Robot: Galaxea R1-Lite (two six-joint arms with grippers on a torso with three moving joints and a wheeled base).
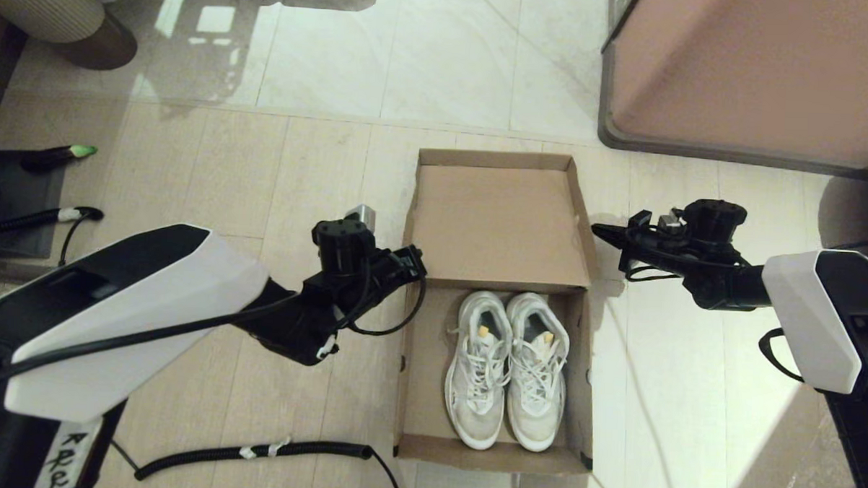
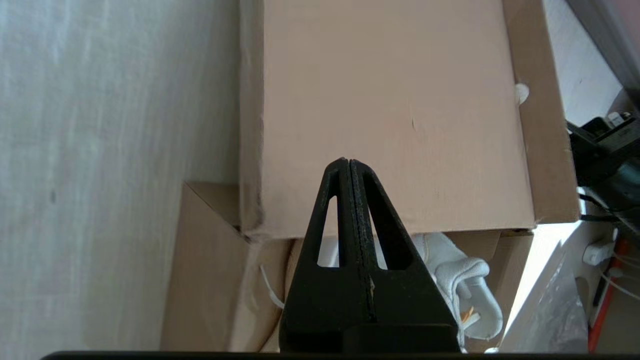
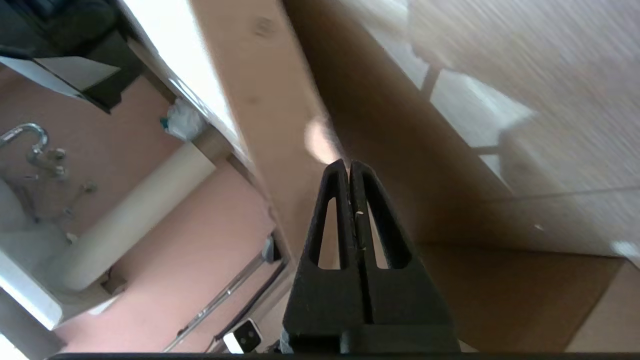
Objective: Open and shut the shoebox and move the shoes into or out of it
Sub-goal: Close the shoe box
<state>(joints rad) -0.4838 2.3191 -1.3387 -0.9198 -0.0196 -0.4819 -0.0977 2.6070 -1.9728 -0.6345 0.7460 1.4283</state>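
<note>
The brown shoebox (image 1: 421,359) stands open on the floor, its attached lid (image 1: 500,224) flipped back with the inner face showing. The white shoes (image 1: 508,366) lie side by side inside, toes toward me. My left gripper (image 1: 419,261) is shut and empty just outside the box's left wall, near the hinge. In the left wrist view its fingertips (image 2: 346,161) point across the lid (image 2: 390,100), with a shoe heel (image 2: 465,280) below. My right gripper (image 1: 599,232) is shut and empty beside the lid's right edge. Its tips (image 3: 347,163) sit close to the lid's cardboard side (image 3: 400,175).
A large pinkish-brown panel with a grey rim (image 1: 757,75) stands at the back right. A black cable (image 1: 253,453) lies on the floor near the box's front left corner. A dark mat (image 1: 9,200) and a ribbed round furniture piece (image 1: 45,3) are at the far left.
</note>
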